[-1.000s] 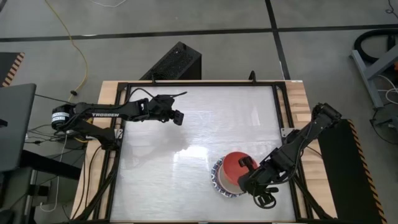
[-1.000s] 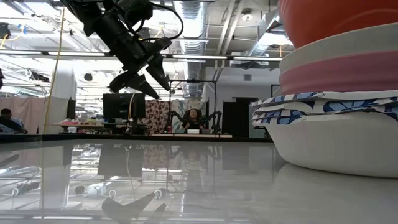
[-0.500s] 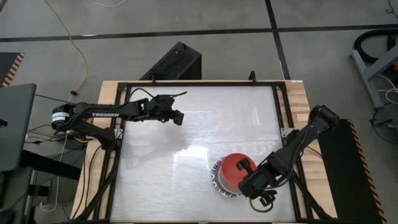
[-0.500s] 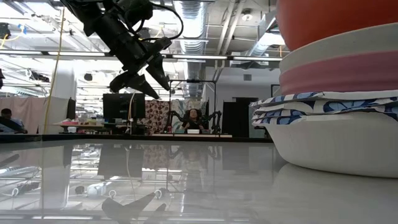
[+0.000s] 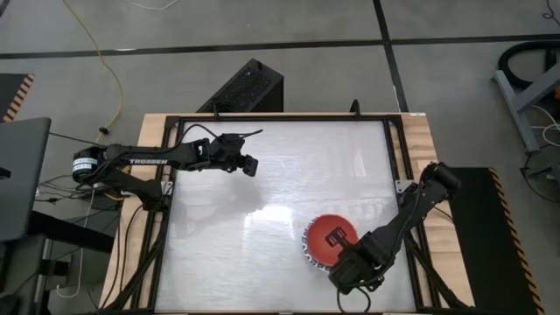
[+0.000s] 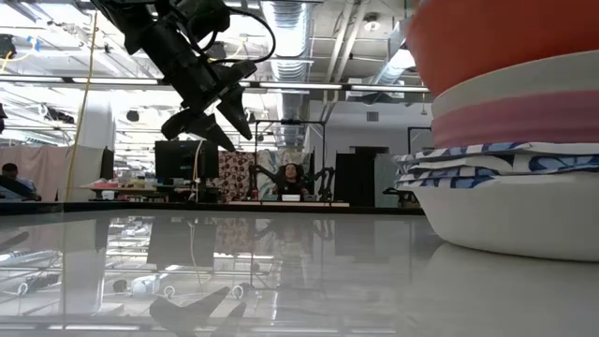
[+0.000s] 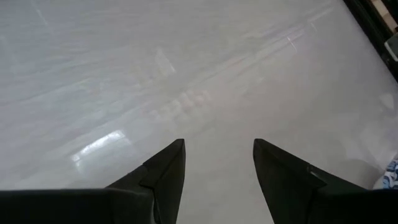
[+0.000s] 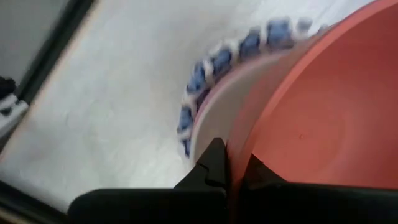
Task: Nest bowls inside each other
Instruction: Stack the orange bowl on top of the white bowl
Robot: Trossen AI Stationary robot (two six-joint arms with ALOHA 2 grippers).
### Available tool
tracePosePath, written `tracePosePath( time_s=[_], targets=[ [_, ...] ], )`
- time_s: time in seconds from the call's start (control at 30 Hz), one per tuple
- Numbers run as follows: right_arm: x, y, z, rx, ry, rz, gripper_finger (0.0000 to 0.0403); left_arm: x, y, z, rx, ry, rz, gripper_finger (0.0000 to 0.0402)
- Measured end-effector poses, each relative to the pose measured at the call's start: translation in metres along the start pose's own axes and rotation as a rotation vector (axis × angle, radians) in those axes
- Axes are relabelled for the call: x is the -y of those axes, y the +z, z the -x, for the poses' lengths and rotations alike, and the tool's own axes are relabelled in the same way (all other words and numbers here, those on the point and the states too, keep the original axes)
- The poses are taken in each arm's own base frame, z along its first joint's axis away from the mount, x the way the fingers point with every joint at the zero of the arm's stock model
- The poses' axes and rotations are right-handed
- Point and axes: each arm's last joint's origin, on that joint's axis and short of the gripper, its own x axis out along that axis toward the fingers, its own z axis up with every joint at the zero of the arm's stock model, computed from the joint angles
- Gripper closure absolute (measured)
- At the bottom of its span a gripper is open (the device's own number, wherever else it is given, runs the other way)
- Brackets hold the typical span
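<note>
Pinching the rim of the red bowl (image 5: 331, 240), the right gripper (image 8: 231, 163) has its fingers closed tight, one inside the wall and one outside. That bowl sits on top of the stack (image 6: 510, 150) at the table's (image 5: 262, 175) near right part, and the gripper comes at it from the stack's near-right side. Below the red bowl I can see a cream one (image 6: 505, 86), a pink one (image 6: 515, 124), several blue-patterned rims (image 6: 487, 155) and a white bowl (image 6: 515, 211) at the bottom, all nested. The left gripper (image 5: 250, 164) hangs above the far left of the table, well apart from the stack, its fingers (image 7: 165, 171) spread with nothing between them.
</note>
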Motion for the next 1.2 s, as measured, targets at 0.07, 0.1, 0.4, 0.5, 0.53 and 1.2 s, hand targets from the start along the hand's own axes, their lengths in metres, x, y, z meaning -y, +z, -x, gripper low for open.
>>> tracePosePath(
  time_s=[0.07,0.1,0.4,0.5,0.53,1.2],
  targets=[
    [0.000,0.005,0.005,0.024,-0.004,0.005,0.0395,0.000,0.000,0.000,0.001,0.001,0.000,0.0223],
    [0.001,0.006,0.006,0.024,-0.005,0.004,0.0395,0.000,0.000,0.000,0.001,0.001,0.000,0.0223],
    [-0.002,0.005,0.008,0.018,-0.152,-0.119,0.0395,0.000,0.000,0.000,0.003,0.004,-0.008,0.0223],
    [-0.005,0.004,0.008,0.025,-0.161,-0.160,0.0395,0.000,0.000,0.000,0.003,0.004,-0.011,0.0223],
    [-0.007,0.005,0.008,0.028,-0.160,-0.175,0.0395,0.000,0.000,0.000,0.003,0.004,-0.011,0.0223],
    [-0.024,0.006,-0.004,0.122,-0.229,-0.431,0.0395,-0.001,0.001,0.000,0.022,0.023,-0.017,0.0223]
  ],
)
